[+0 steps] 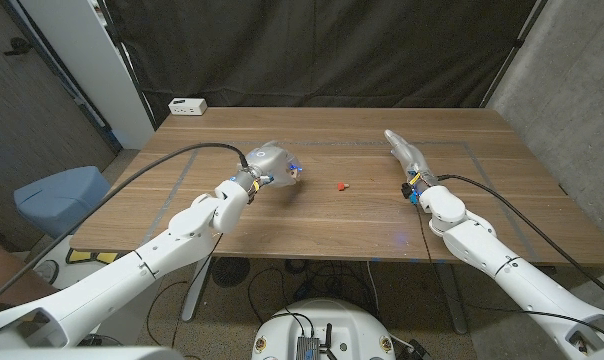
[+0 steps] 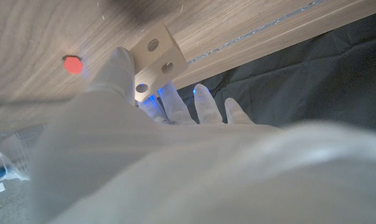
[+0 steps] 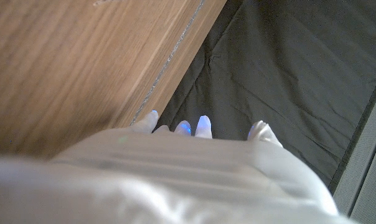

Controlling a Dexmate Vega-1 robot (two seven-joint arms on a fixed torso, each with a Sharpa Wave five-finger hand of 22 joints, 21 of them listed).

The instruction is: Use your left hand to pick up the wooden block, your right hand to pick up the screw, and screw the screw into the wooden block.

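Note:
A pale wooden block (image 2: 155, 57) with several round holes sits between the thumb and fingers (image 2: 121, 67) of my left hand (image 1: 270, 163), which pinches it left of the table's middle. In the head view the block (image 1: 295, 173) is a small pale shape at the hand's tip. It is off the table. The red-headed screw (image 1: 343, 186) lies alone on the wood between my hands, and the left wrist view catches the screw (image 2: 71, 63) beside the thumb. My right hand (image 1: 406, 155) is to the screw's right, fingers straight and apart, holding nothing.
A white power strip (image 1: 188, 105) lies at the table's (image 1: 312, 230) far left corner. Grey tape lines (image 1: 452, 144) mark a rectangle on the wood. A blue bin (image 1: 60, 197) stands on the floor to the left. A black curtain hangs behind.

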